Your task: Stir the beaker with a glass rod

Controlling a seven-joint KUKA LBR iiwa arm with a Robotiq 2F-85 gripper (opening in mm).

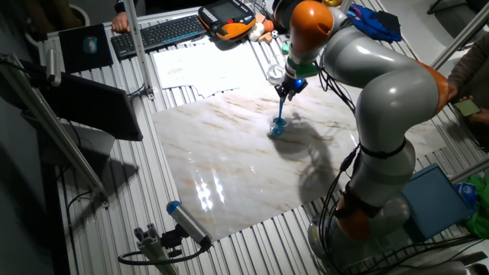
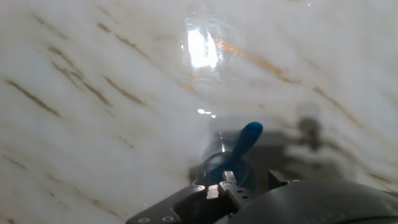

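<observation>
We saw the pincer (image 1: pixel 285 93) opening around the rod (image 1: pixel 281 108), at its upper end, with the jaws set wide for so thin a stick. The rod ran down and slightly to one side from the fingertips, and its lower end stood inside the beaker (image 1: pixel 276 127), which sat directly below the pincer on the marble slab (image 1: pixel 229 160).

In the hand view the fingers (image 2: pixel 229 182) showed only as a dark metal block at the bottom edge, and the rod (image 2: pixel 243 144) rose out of them as a blurred blue stick (its far end looked rounded and thick, probably from the blur). Just under it we made out the beaker's (image 2: pixel 214 167) bluish rim, dim and soft; whether the rod touched the glass wall we could not tell.

Only the fixed view showed the clear vessel (image 1: pixel 274 73) just beyond the pincer, at the slab's far edge, and the keyboard (image 1: pixel 162 32) well apart behind it. Only the hand view showed a bright glare (image 2: pixel 203 47) on the slab ahead of the fingers.
</observation>
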